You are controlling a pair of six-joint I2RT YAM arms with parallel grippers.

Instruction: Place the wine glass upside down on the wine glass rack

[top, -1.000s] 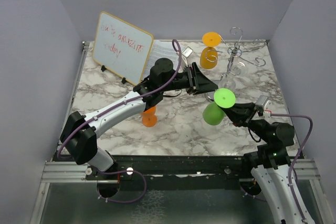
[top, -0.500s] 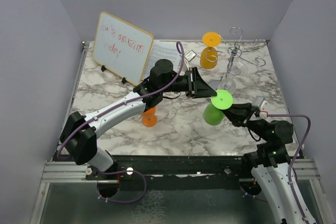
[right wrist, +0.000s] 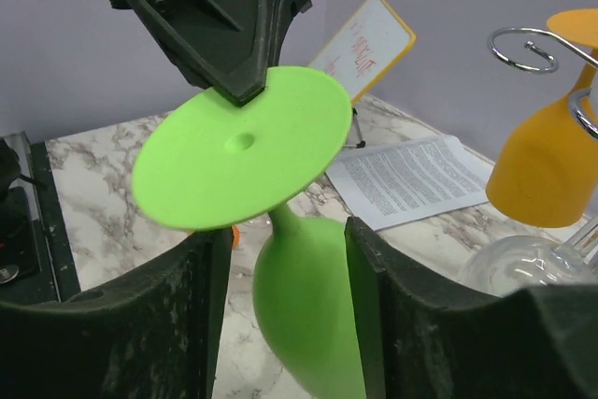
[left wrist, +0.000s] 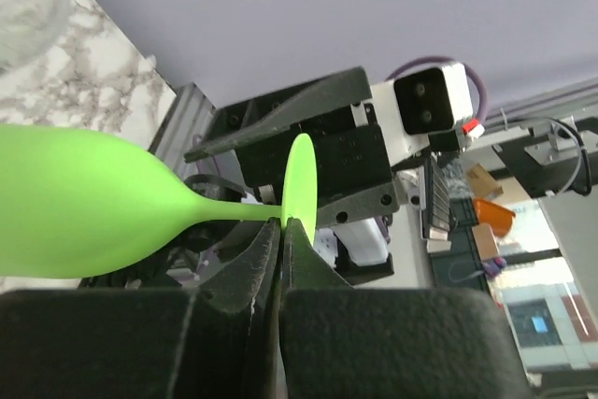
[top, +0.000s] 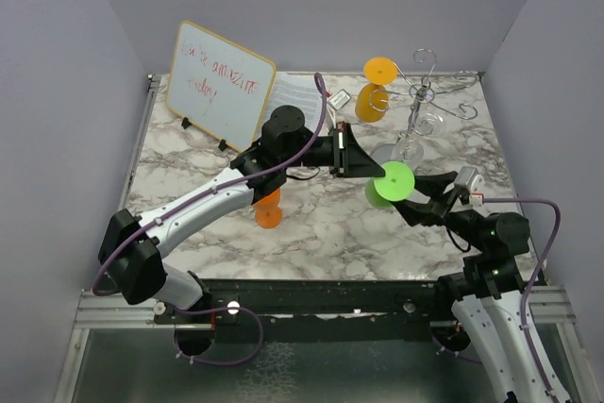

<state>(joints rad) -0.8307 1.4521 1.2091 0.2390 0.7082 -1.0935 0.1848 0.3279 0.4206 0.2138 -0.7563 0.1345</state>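
Item: green wine glass (top: 389, 183), held above the counter (top: 321, 224) just in front of the wine glass rack (top: 421, 93), lying tilted with its foot disc raised. Step in hand: handover between my arms. My left end effector (top: 376, 168) is clamped on the rim of the foot; my right end effector (top: 415, 197) stands parted around the bowl, not pinching. Next, I judge: draw the right clear, then carry the glass foot-up to a free wire arm. Change from a second ago — left jaws were apart, right gripped.
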